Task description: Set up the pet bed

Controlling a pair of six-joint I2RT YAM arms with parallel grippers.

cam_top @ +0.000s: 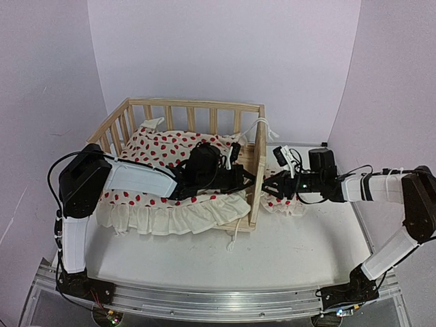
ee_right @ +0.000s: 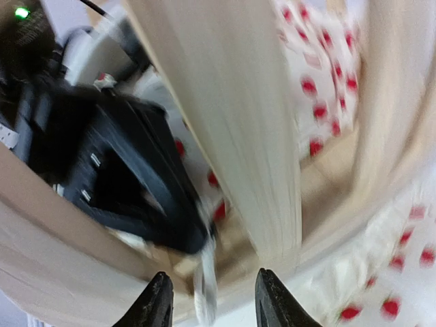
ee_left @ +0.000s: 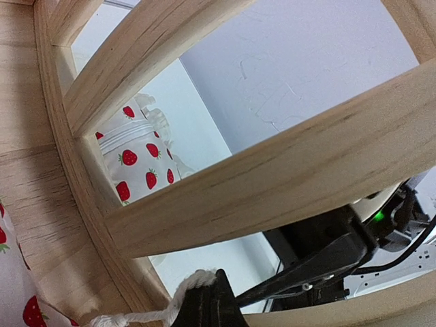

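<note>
The pine pet bed [cam_top: 197, 103] stands at mid-table with the red-dotted ruffled cushion [cam_top: 163, 153] lying in it. My left gripper [cam_top: 251, 178] reaches across the cushion to the right side rail [cam_top: 259, 146]. In the left wrist view it [ee_left: 216, 279] is shut on a white tie string [ee_left: 146, 315], held between the slats [ee_left: 259, 184]. My right gripper [cam_top: 267, 185] is just outside that rail, facing the left one. In the right wrist view it [ee_right: 212, 274] is open, with the blurred string [ee_right: 207, 286] hanging between its fingers.
A small red-dotted pillow [cam_top: 285, 203] lies on the table outside the right rail, under my right arm; it shows through the slats in the left wrist view [ee_left: 139, 163]. Another tie string [cam_top: 266, 126] hangs on the rail's far corner. The cushion's ruffle [cam_top: 170, 216] overhangs the bed's open front.
</note>
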